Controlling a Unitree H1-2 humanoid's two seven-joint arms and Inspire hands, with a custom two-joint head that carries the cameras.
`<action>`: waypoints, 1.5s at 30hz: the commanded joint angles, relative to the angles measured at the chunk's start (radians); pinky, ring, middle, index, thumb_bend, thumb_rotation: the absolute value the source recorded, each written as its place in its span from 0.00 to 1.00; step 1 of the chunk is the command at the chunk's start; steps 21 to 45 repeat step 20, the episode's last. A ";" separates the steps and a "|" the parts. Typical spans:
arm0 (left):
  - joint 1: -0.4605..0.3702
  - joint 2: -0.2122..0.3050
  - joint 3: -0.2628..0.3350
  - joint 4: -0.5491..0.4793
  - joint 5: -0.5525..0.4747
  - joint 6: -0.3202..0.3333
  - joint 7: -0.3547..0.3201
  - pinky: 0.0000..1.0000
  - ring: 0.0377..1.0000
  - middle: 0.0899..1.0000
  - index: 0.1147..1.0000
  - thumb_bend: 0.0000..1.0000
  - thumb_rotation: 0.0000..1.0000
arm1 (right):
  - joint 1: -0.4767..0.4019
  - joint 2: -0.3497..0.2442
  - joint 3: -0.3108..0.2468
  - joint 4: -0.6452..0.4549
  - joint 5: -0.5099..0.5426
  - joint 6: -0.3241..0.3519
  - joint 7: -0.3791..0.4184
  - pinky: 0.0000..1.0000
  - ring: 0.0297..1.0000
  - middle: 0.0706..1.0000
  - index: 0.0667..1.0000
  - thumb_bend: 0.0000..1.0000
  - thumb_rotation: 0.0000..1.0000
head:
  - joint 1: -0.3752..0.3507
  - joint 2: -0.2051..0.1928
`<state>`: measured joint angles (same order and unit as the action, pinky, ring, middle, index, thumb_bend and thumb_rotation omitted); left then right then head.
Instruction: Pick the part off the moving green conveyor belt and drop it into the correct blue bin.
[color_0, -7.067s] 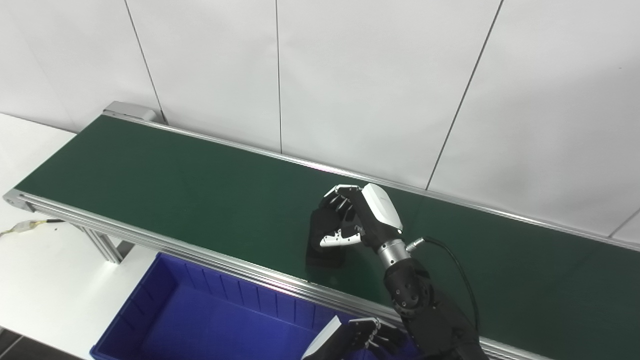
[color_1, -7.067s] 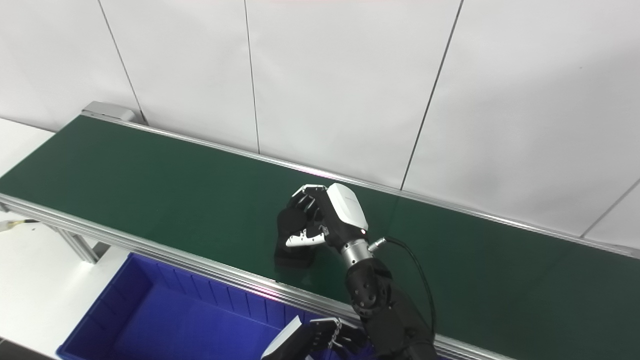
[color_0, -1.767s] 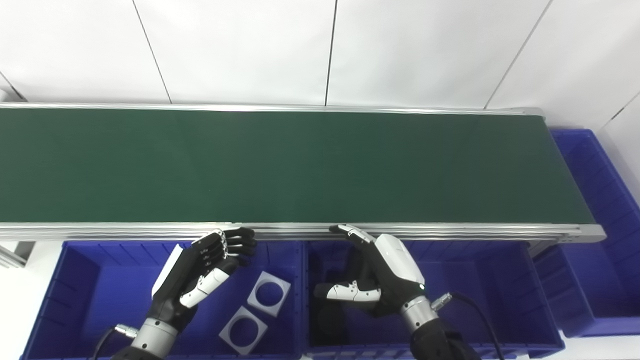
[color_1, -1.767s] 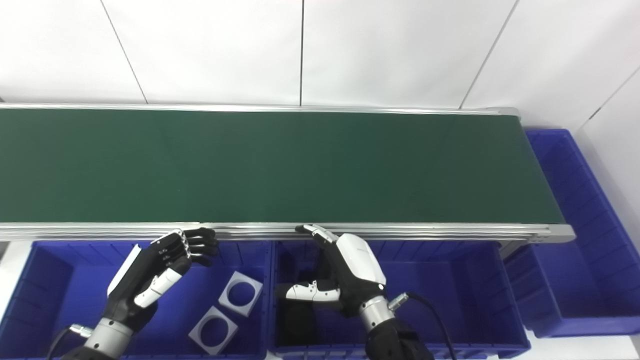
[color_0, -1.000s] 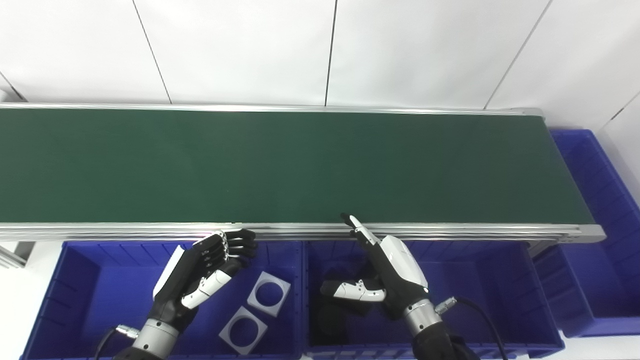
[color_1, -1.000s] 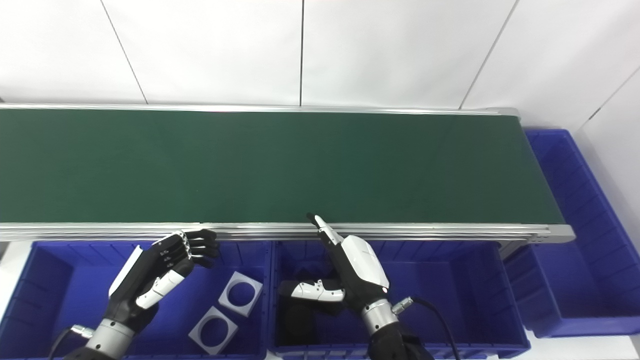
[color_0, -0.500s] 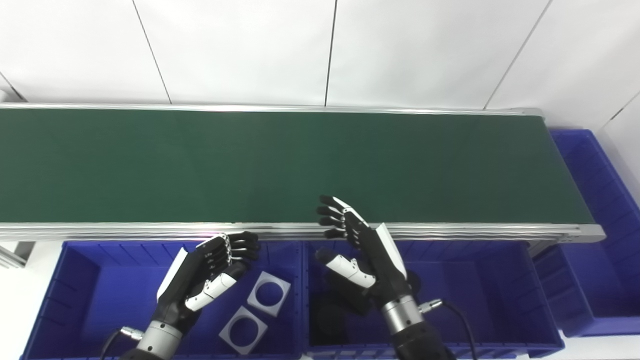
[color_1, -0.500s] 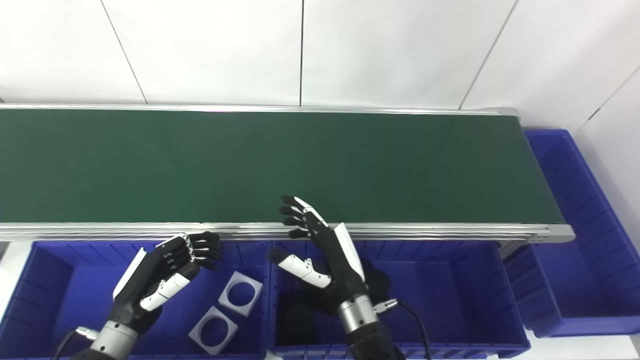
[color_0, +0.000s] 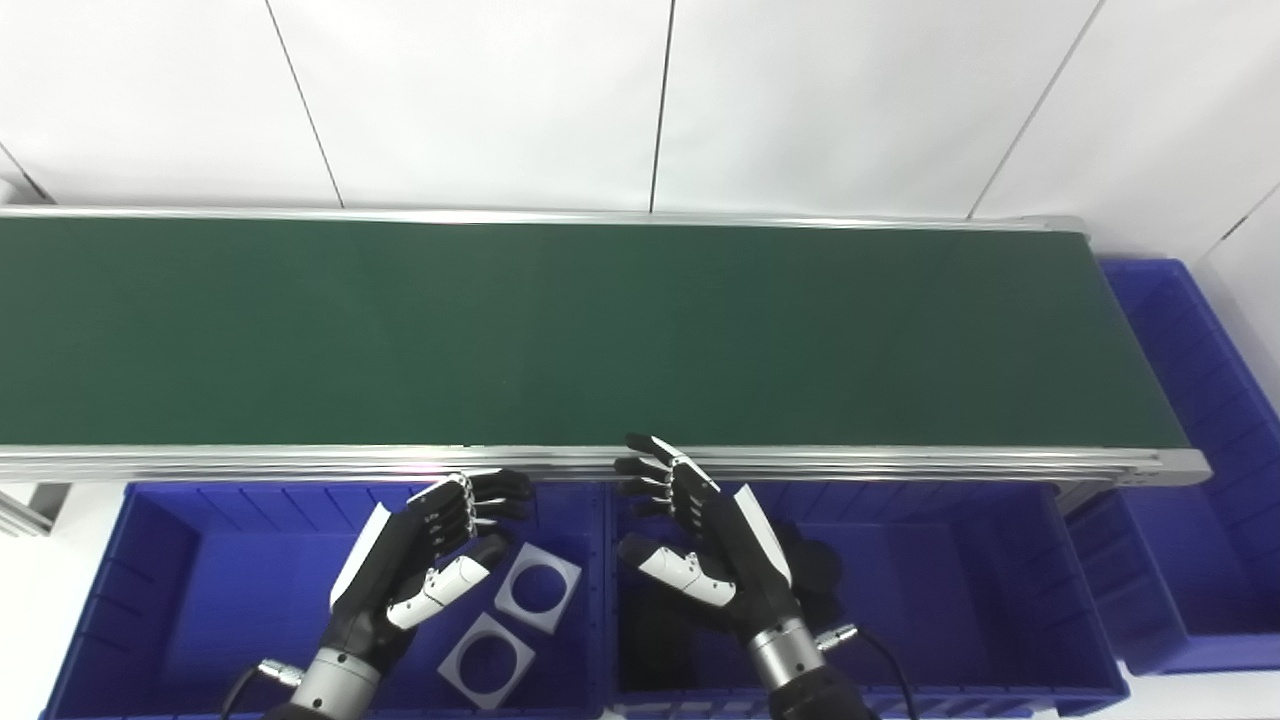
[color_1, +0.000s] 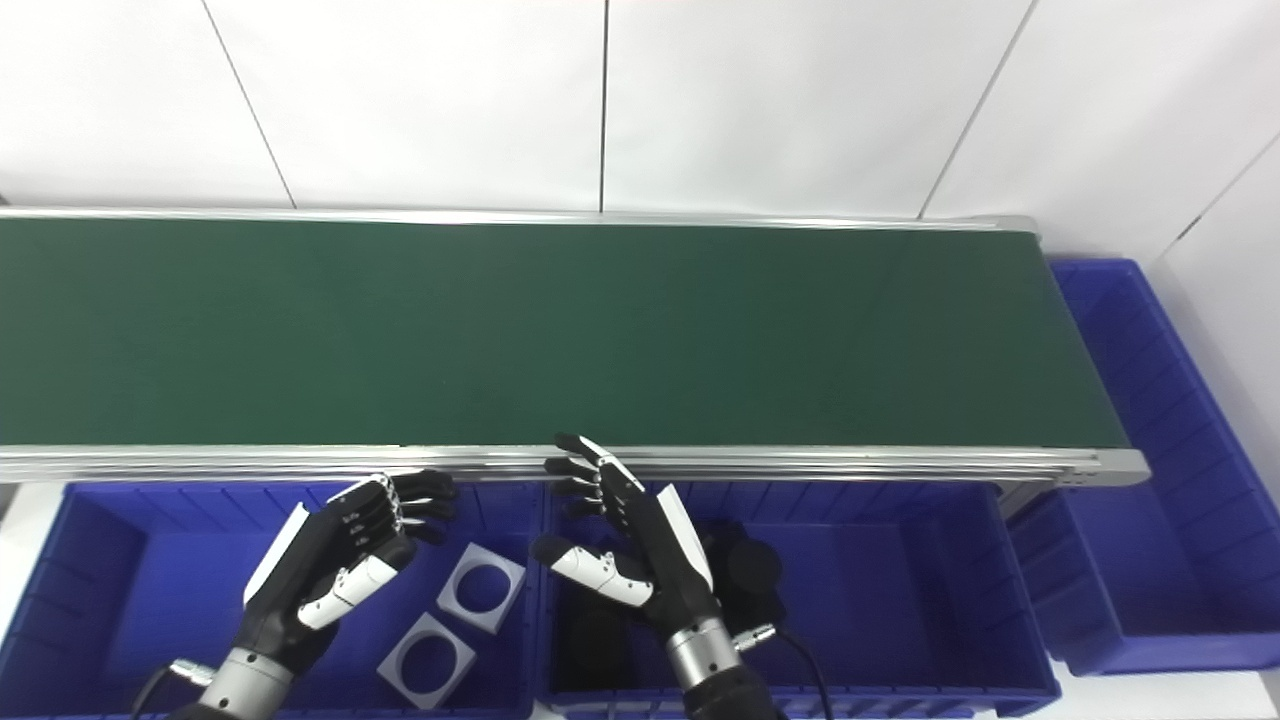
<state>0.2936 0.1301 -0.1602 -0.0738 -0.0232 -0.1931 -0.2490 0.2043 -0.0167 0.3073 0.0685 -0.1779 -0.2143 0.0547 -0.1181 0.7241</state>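
Now the belt (color_0: 600, 330) runs bare across my whole view, no part riding on it that I can see. Below its near rail sit three bins: the left bin (color_0: 130, 570), the middle bin (color_0: 960, 590), and a third (color_0: 1200, 520) round the belt's right end.

My right hand (color_0: 715, 545) hangs over the middle bin's left half, fingers spread and thumb out, gripping nothing. My left hand (color_0: 420, 555) hovers over the left bin, fingers loosely curled but apart, also empty.

The part (color_1: 752, 572), dark and rounded, lies on the middle bin's floor just right of my right hand (more dark shapes sit under and left of that hand, too shadowed for me to read). Two grey square plates (color_0: 537, 587) with round holes lie in the left bin, just right of my left hand.

So I judge the drop done, and the step in hand is getting clear and ready. To do that well I should lift the right hand straight up before swinging, so fingers miss the bin wall and the rail just beyond them. I should keep the fingers open and wait low near the rail, watching upstream. Dark parts on dark green will be hard to spot, so I must look for outline and sheen.
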 joint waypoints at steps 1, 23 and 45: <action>-0.007 -0.009 -0.003 -0.015 0.014 -0.029 0.014 0.61 0.69 0.72 0.69 0.76 0.65 | -0.011 -0.009 0.000 -0.009 -0.017 -0.077 0.000 0.72 0.78 0.80 0.87 0.82 0.66 | 0.016 -0.007; -0.005 -0.036 -0.007 0.040 0.037 -0.087 0.026 0.64 0.73 0.77 0.78 0.76 0.64 | 0.039 -0.048 -0.026 -0.030 -0.044 -0.150 -0.023 0.72 0.79 0.82 0.86 0.78 0.70 | 0.081 -0.063; -0.005 -0.036 -0.007 0.040 0.037 -0.087 0.026 0.64 0.73 0.77 0.78 0.76 0.64 | 0.039 -0.048 -0.026 -0.030 -0.044 -0.150 -0.023 0.72 0.79 0.82 0.86 0.78 0.70 | 0.081 -0.063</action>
